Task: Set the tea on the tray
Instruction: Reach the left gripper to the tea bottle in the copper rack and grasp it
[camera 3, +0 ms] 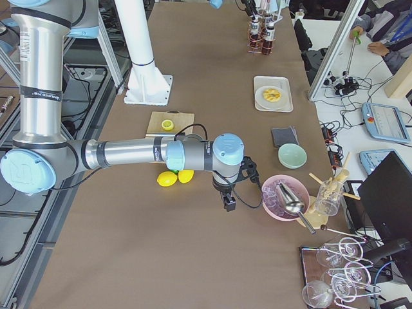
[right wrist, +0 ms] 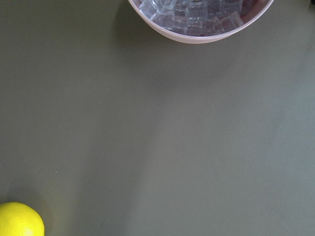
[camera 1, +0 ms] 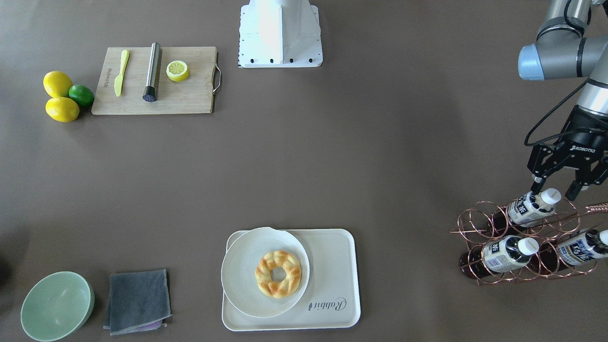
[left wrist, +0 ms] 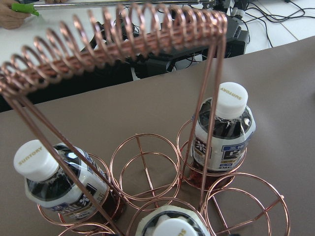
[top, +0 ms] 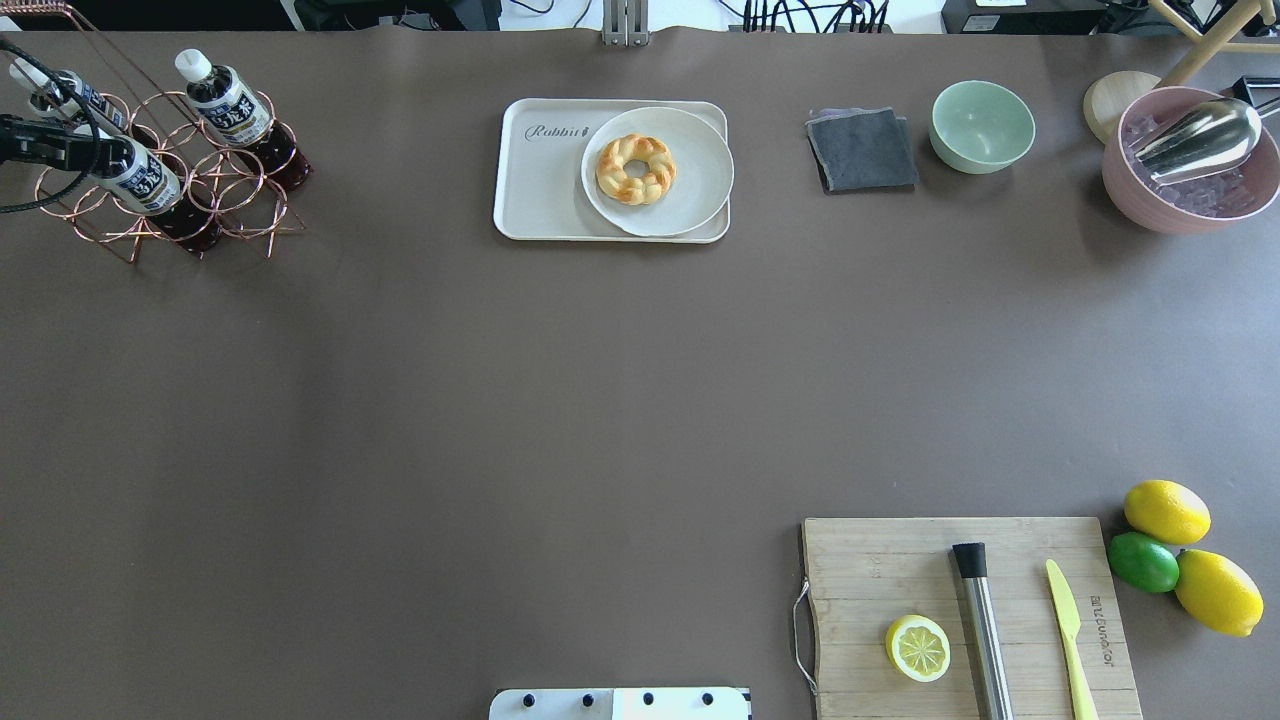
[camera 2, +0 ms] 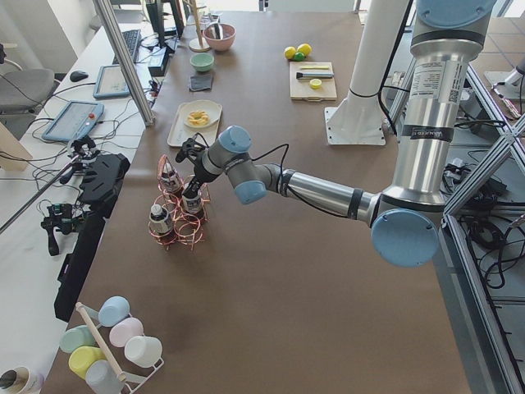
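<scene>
Three tea bottles stand upright in a copper wire rack. The one nearest the robot has my left gripper open at it, one finger on each side of its white cap. The other two bottles sit lower in the rack. The left wrist view shows all three bottles, one of them at the right. The cream tray with "Rabbit" lettering lies at the near-middle of the table. My right gripper hovers near a pink bowl; it is open.
A white plate with a ring pastry covers half of the tray. A green bowl and a grey cloth lie beside it. A cutting board, lemons and a pink ice bowl are on the robot's right.
</scene>
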Robot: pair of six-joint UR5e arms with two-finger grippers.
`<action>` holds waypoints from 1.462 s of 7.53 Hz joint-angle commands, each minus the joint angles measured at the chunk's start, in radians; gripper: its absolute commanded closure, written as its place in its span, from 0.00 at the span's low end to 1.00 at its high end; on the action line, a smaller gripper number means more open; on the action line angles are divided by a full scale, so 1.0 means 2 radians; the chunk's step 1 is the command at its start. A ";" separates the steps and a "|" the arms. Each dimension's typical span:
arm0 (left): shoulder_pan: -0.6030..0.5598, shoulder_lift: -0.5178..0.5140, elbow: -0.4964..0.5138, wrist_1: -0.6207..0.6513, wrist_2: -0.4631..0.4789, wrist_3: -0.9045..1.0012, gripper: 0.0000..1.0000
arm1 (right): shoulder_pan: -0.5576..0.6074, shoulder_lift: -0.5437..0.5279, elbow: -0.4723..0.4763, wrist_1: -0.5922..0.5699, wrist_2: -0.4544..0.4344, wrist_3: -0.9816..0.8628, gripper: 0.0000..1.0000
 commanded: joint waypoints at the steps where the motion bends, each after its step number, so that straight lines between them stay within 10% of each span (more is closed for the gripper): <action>1: 0.000 0.000 0.001 0.001 0.000 0.001 0.60 | 0.000 -0.001 0.000 0.000 0.000 0.000 0.00; 3: 0.000 -0.001 -0.001 0.004 -0.002 -0.001 1.00 | 0.000 -0.001 -0.001 0.000 0.000 0.000 0.00; 11: -0.118 0.001 -0.086 0.025 -0.103 0.006 1.00 | -0.009 0.001 -0.005 0.000 0.000 0.001 0.00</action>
